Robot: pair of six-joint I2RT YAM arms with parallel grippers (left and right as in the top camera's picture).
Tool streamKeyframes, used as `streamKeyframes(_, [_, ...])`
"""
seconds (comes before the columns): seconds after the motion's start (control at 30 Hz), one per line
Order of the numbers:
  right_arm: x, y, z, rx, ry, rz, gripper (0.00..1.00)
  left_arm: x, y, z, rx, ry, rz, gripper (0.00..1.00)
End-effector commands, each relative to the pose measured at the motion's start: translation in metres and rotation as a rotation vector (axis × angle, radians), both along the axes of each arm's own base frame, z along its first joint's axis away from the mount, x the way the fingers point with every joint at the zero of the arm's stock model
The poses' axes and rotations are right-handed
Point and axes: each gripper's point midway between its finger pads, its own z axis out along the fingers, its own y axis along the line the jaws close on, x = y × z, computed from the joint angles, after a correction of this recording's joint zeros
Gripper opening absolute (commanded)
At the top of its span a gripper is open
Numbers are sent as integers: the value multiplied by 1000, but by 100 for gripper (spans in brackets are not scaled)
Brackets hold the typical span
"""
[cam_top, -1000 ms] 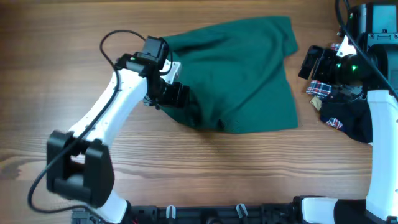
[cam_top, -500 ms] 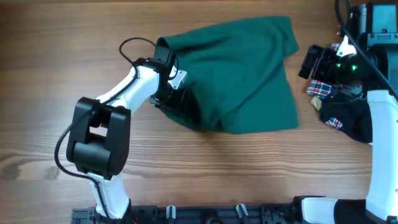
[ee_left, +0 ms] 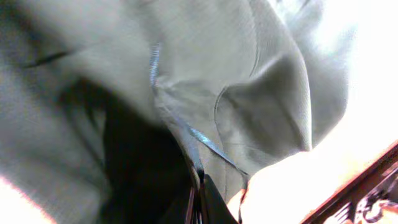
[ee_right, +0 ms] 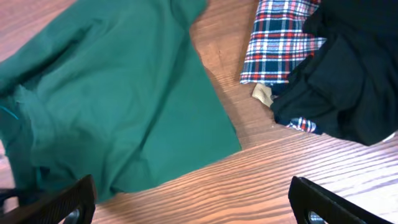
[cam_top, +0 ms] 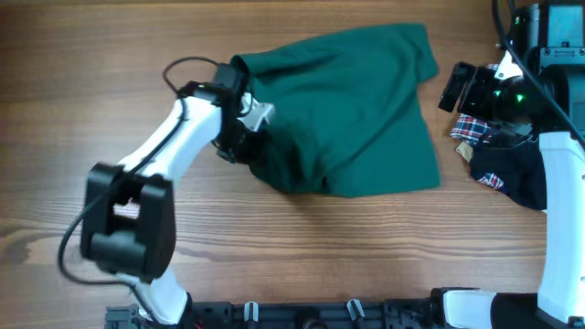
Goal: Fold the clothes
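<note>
L gripper (cam_top: 249, 146) pinched tight on left edge of clothes (cam_top: 356, 110), which lie rumpled on wood table (cam_top: 91, 73). R gripper (ee_right: 189, 193) spread wide, empty, right of clothes, nr plaid cloth (ee_right: 280, 43) & black garment (ee_right: 348, 81).

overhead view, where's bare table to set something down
Bare wood at the far left of the table, beyond the left arm, and the front strip below the green garment. Crowded at the right edge: plaid cloth, black garment, right arm.
</note>
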Motion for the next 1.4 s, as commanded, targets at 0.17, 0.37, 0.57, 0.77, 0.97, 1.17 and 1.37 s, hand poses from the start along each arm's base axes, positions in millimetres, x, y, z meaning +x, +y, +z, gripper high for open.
streamKeyframes(0.17, [2, -2, -50, -20, 83, 5, 100, 13, 67, 38, 65, -60, 218, 4])
streamKeyframes(0.37, [-1, 15, -130, 75, 178, 43, 100, 12, 96, 36, 84, -13, 328, 4])
streamKeyframes(0.57, [-31, 52, -193, 282, 290, 104, 100, 12, 97, 36, 84, -11, 329, 4])
streamKeyframes(0.77, [-66, 72, -248, 407, 361, 138, 100, 12, 97, 36, 84, -12, 329, 4])
streamKeyframes(0.97, [-68, 54, -255, 306, 377, 93, 100, 12, 97, 36, 84, -12, 329, 4])
streamKeyframes(1.17, [-57, 53, -265, 284, 306, 131, 100, 14, 97, 36, 83, -18, 329, 4])
streamKeyframes(1.37, [-54, 58, -286, 312, 238, 138, 100, 14, 97, 36, 83, -18, 329, 4])
